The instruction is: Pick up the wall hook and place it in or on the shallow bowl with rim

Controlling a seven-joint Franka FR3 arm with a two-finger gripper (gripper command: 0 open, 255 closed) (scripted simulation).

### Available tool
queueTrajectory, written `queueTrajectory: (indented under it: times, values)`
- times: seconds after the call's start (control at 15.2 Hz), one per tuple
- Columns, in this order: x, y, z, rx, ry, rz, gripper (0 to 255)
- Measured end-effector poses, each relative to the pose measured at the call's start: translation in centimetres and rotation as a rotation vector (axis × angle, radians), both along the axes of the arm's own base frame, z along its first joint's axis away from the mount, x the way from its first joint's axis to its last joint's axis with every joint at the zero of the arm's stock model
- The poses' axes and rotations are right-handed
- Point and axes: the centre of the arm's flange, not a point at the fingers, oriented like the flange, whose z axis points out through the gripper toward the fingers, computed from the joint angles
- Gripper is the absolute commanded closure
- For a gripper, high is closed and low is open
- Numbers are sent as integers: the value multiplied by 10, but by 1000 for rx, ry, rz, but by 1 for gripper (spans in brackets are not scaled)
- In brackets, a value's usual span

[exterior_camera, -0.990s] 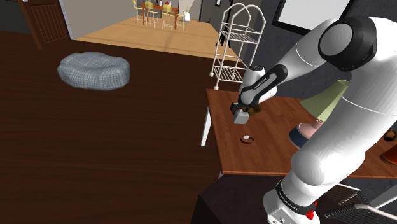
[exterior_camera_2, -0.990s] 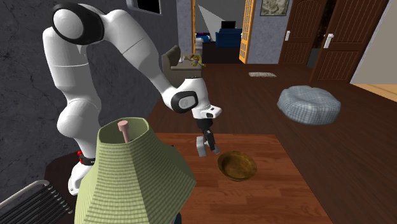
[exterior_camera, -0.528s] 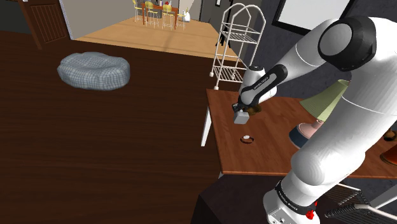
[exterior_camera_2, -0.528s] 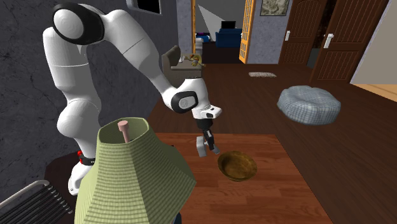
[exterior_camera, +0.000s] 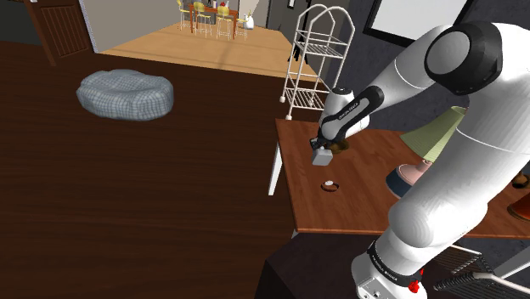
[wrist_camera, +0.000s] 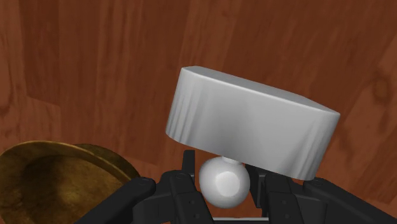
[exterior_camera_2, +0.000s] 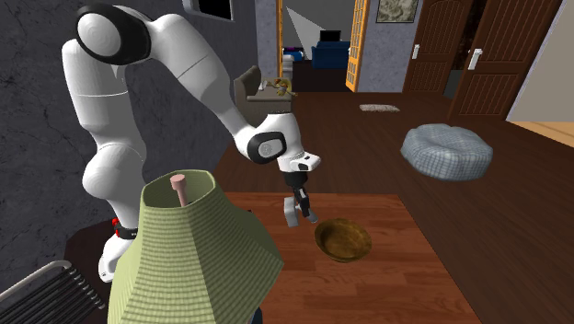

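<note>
**hook in hand, bowl waiting just beside it**

we are holding the wall hook (wrist_camera: pixel 251 127) in the end effector (wrist_camera: pixel 222 194). its two black fingers are clamped on the hook's round white knob, and the grey block-shaped body is sticking out beyond the fingertips. the hook is still resting on the wooden surface (exterior_camera_2: pixel 396 285), not yet lifted.

the shallow bowl (exterior_camera_2: pixel 343 239), brownish gold, is sitting on the surface just beside the hook, toward the second exterior view's right. in the wrist view its rim is showing off to one side of the fingers, not beneath the hook.

we are reading the step in hand as the grasp, with the lift still to come before the carry across to the bowl. to do the carry well, we are planning a short sideways shift until the grey body is centred over the hollow, high enough to clear the rim. after that comes a slow descent and a low release, since a grip on a round knob may be letting the block swivel. a small round object (exterior_camera: pixel 329 185) is lying nearer the stand, apart from that path.
</note>
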Motion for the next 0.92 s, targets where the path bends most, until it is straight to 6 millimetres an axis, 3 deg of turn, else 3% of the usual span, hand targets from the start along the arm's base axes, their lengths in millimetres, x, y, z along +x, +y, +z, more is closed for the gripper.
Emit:
queueTrajectory:
  times: [0.92]
  values:
    - [-1,0,67,0,1,-1,255]
